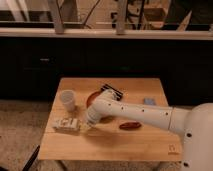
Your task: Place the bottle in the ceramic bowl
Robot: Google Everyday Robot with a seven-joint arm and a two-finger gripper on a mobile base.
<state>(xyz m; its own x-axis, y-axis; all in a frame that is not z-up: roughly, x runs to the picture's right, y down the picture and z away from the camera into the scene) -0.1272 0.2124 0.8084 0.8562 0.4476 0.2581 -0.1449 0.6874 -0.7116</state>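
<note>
The bottle (67,124) is small and cream-white with a dark-printed label. It lies on its side near the left front of the wooden table (110,145). The ceramic bowl (93,98) is orange-red and sits mid-table. My white arm crosses over it and hides most of it. My gripper (86,125) is low over the table, just right of the bottle and in front of the bowl. The arm's end hides most of the gripper.
A white plastic cup (67,100) stands behind the bottle at the left. A black ridged oblong object (113,91) lies behind the bowl. A reddish-brown item (131,125) lies right of centre. A small blue item (149,101) lies at the right back.
</note>
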